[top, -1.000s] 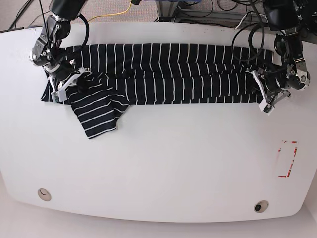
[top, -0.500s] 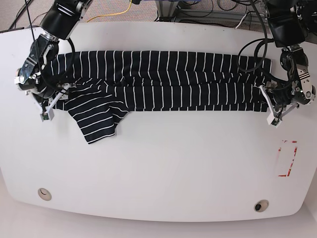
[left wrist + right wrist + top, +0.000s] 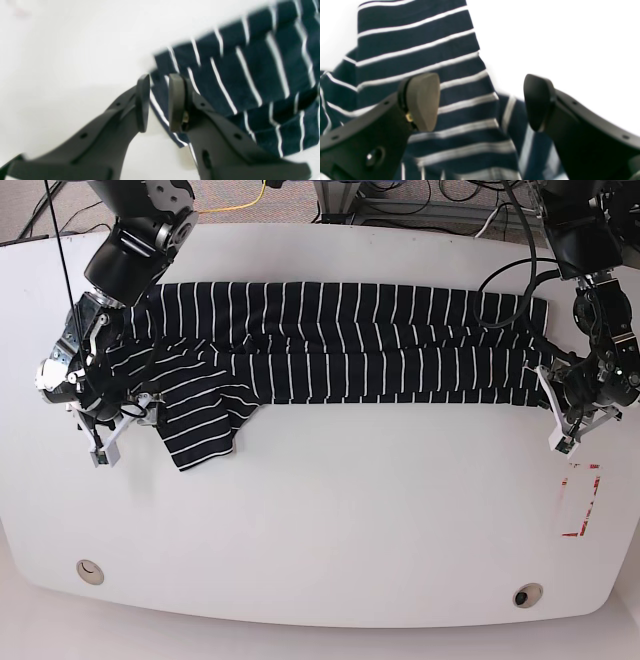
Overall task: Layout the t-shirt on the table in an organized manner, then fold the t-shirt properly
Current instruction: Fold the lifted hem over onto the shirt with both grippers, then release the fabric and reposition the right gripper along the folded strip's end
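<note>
The t-shirt (image 3: 340, 345), black with thin white stripes, lies as a long folded band across the far half of the table (image 3: 350, 510). One sleeve (image 3: 200, 430) sticks out toward the near edge at the left. My right gripper (image 3: 115, 430) hovers at the shirt's left end. In the right wrist view, this gripper (image 3: 480, 102) is wide open above striped fabric (image 3: 420, 50) and holds nothing. My left gripper (image 3: 562, 420) is at the shirt's right end. In the left wrist view, its fingers (image 3: 142, 100) stand a narrow gap apart over the shirt's corner (image 3: 225, 75).
A red rectangular outline (image 3: 581, 500) is marked on the table near the right edge. Two round holes (image 3: 89, 571) (image 3: 527, 595) sit along the near edge. Cables and floor lie beyond the far edge (image 3: 300, 195).
Both grippers slid outward and toward the near edge. The shirt band now lies slightly closer to the near edge. The gripper at the shirt's left end has come off the bunched fabric there.
</note>
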Controlling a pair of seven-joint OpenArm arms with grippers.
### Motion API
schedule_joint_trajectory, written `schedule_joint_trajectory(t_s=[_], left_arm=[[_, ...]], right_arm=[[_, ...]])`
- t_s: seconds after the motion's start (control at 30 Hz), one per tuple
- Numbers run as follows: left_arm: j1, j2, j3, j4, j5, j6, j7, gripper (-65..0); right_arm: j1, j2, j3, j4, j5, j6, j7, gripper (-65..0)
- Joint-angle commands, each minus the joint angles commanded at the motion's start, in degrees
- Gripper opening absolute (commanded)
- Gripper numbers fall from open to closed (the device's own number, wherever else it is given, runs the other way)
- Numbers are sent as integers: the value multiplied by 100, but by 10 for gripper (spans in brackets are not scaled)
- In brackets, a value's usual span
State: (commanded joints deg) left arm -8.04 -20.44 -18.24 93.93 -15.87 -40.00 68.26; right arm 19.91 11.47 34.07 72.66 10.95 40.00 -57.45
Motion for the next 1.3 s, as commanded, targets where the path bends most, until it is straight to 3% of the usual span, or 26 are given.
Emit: schedule_joint_trajectory(t_s=[0.2, 0.33, 0.53, 0.77, 0.93, 1.03, 1.23, 1.3], left_arm=[[0, -9, -9, 97, 9, 0, 0, -328], [88, -26, -18, 343, 0, 0, 0, -326], [202, -18, -18, 712, 0, 0, 0, -326], [202, -9, -18, 756, 18, 0, 0, -326], [202, -18, -18, 765, 18, 0, 0, -326], [202, -18, -18, 765, 18, 0, 0, -326], [308, -18, -18, 756, 18, 0, 0, -326], [325, -18, -18, 756, 18, 0, 0, -326]], right_arm=[[246, 62, 0, -1002, -9, 0, 598, -149], [290, 158, -9, -1486, -9, 0, 958, -149], [290, 123, -9, -1802, -9, 0, 1037, -152], [185, -62, -782, -1793, 53, 0, 1002, -155], [141, -237, -879, -1785, 53, 0, 1020, -165], [141, -246, -879, -1785, 53, 0, 1029, -255], [167, -237, -879, -1785, 53, 0, 1037, -623], [176, -229, -905, -1776, 53, 0, 1029, -650]])
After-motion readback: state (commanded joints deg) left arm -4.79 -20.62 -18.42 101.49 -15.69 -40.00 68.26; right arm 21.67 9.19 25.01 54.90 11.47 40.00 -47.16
